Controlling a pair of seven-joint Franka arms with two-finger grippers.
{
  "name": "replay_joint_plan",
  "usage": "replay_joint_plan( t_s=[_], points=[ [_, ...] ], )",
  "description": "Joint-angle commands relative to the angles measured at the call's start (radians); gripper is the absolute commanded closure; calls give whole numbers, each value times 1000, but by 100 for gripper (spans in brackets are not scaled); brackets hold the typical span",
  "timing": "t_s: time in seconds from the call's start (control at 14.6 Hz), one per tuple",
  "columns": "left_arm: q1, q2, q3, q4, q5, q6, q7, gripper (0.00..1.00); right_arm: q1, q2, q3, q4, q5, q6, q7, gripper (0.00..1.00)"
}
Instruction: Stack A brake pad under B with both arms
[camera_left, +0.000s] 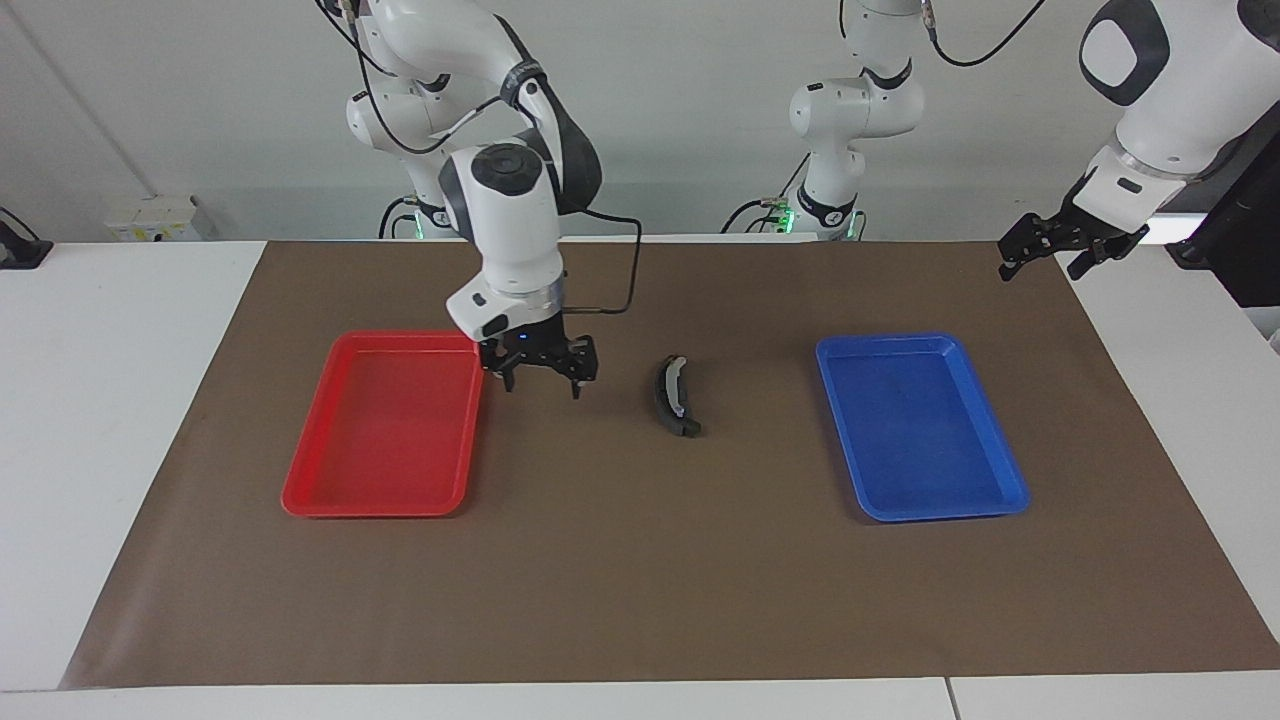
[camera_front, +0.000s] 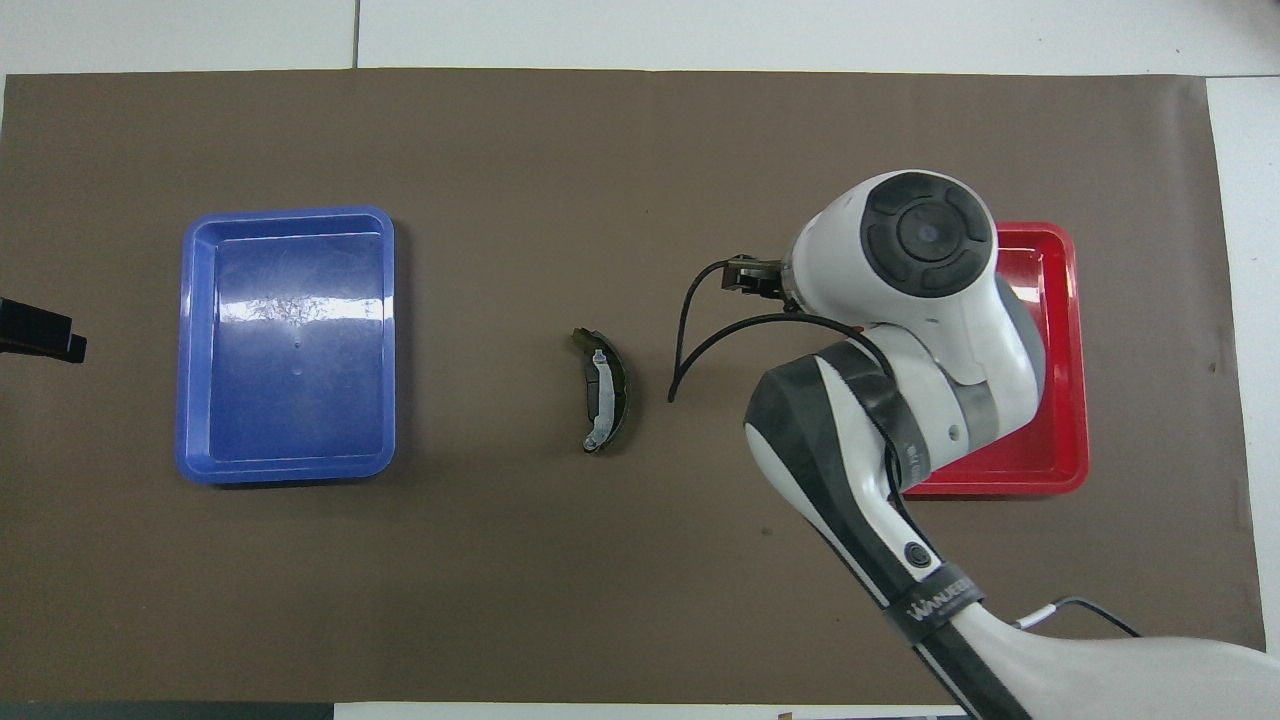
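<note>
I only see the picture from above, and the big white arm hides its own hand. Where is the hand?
Observer: The right gripper hangs over the brown mat, between the red tray and B.
Operator: Is it holding anything?
Observer: No, its fingers are open with nothing between them.
Operator: Is it touching the curvy piece?
Observer: No, B lies on the mat with bare mat showing between it and the gripper.
Operator: What's the black bit at the edge of my picture?
Observer: That is the left gripper. It waits up in the air over the mat's edge at the left arm's end of the table.
</note>
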Motion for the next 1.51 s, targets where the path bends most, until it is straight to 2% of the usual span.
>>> replay_joint_plan(
  t_s=[0.0,0.14,0.41,0.82,0.96,1.16,1.23,1.37,1.44],
  points=[
    [10,-22,-9,-20,10,5,5,1,-111,-54,13,-22,-27,-60,-115,0],
    [10,-22,-9,-20,10,5,6,1,-193,-86,14,-24,-27,-109,-197,0],
    [10,-22,-9,-20,10,5,6,1,-292,-132,14,-27,-20,-242,-294,0],
    [10,-22,-9,-20,10,5,5,1,-369,-229,14,-5,-3,-330,-401,0],
    [10,-22,-9,-20,10,5,5,1,-363,-243,14,60,-3,-422,-401,0],
    [10,-22,-9,-20,10,5,5,1,-371,-211,25,185,-4,-552,-403,0],
    [10,-22,-9,-20,10,5,5,1,-395,-209,51,202,-3,-569,-403,0],
    [10,-22,-9,-20,10,5,5,1,-527,-209,174,205,0,-565,-401,0],
    [10,-22,-9,-20,10,5,5,1,-565,-209,212,202,6,-563,-400,0]
  ],
)
